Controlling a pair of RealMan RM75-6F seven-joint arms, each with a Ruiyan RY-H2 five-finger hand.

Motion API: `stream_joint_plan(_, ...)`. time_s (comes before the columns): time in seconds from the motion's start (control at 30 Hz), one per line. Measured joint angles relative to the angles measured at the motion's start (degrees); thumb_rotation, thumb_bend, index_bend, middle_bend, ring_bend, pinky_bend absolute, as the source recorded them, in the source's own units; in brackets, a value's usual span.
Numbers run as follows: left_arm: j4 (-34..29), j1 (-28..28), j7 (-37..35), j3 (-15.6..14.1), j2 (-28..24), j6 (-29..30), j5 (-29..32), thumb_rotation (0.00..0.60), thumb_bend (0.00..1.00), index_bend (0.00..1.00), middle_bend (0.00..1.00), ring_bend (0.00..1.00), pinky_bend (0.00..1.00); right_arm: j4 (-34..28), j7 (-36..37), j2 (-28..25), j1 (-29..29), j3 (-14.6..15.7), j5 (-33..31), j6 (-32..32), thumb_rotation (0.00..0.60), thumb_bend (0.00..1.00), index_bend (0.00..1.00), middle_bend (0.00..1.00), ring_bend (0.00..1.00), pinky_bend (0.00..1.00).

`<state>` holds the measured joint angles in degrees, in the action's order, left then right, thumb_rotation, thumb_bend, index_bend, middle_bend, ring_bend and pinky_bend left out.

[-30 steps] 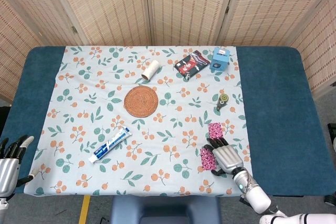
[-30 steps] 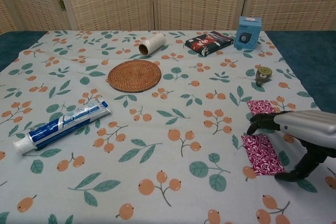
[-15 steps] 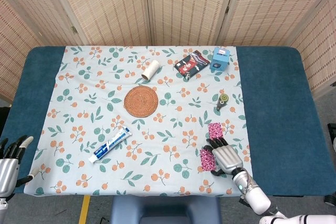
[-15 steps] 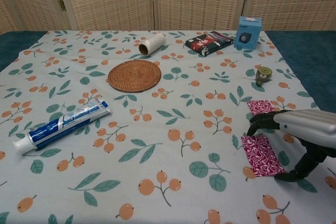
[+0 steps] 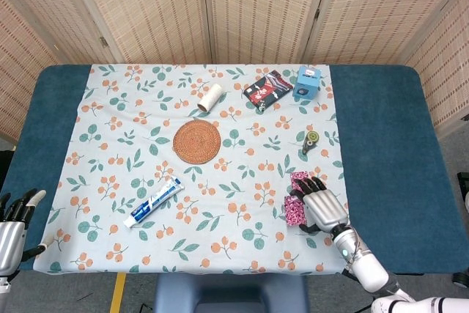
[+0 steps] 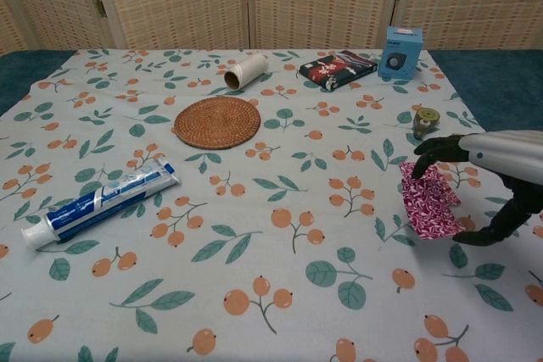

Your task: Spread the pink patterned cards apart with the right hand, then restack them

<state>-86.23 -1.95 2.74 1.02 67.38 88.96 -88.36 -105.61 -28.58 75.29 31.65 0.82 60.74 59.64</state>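
Note:
Two pink patterned cards lie at the cloth's near right. The far card (image 5: 298,177) is flat on the cloth. The near card (image 5: 294,210) (image 6: 428,203) is raised at a tilt, its far edge over the far card. My right hand (image 5: 322,209) (image 6: 496,177) arches over it, dark fingers (image 6: 437,147) above the far edge and the thumb at the near corner, and grips it. My left hand (image 5: 11,223) hangs off the table's near left corner with its fingers apart, holding nothing.
On the floral cloth (image 5: 146,240) lie a toothpaste tube (image 5: 152,201), a round woven coaster (image 5: 196,141), a white roll (image 5: 210,97), a dark patterned packet (image 5: 268,87), a blue box (image 5: 308,82) and a small round tape dispenser (image 5: 311,140) just beyond the cards.
My right hand has moved away from me with the near card, lifting it at a tilt until it overlaps the far card. The left hand has stayed put.

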Motion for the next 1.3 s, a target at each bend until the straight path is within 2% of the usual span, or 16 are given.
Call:
stream_joint_plan(0.13, -0.53, -0.05, 0.51, -0.04, -0.10, -0.11, -0.03, 0.600, 0.28, 0.15, 0.13, 0.21, 0.00, 0.82, 1.06, -1.64, 0.84, -0.99, -0.35, -1.50, 0.547, 0.27, 0.23, 0.10, 0.00, 0.00)
stream_joint_plan(0.37, -1.73, -0.07, 1.67, -0.04, -0.51, -0.11, -0.06, 0.600, 0.28, 0.14, 0.13, 0.21, 0.00, 6.23, 3.81, -2.26, 3.10, -2.88, -2.52, -6.17, 0.546, 0.27, 0.23, 0.10, 0.00, 0.00)
stream_joint_plan(0.83, -3.32, -0.08, 3.09, -0.01, -1.14, -0.51, 0.42, 0.600, 0.28, 0.14, 0.13, 0.21, 0.00, 17.52, 9.01, 1.90, 6.36, -4.75, -4.04, -12.66, 0.543, 0.27, 0.23, 0.10, 0.00, 0.00)
stream_joint_plan(1.3, -3.42, -0.23, 3.39, 0.01, -1.18, -0.81, 0.52, 0.600, 0.28, 0.14, 0.13, 0.21, 0.00, 19.76, 9.86, 3.75, 7.17, -4.48, -3.88, -13.49, 0.541, 0.27, 0.23, 0.10, 0.00, 0.00)
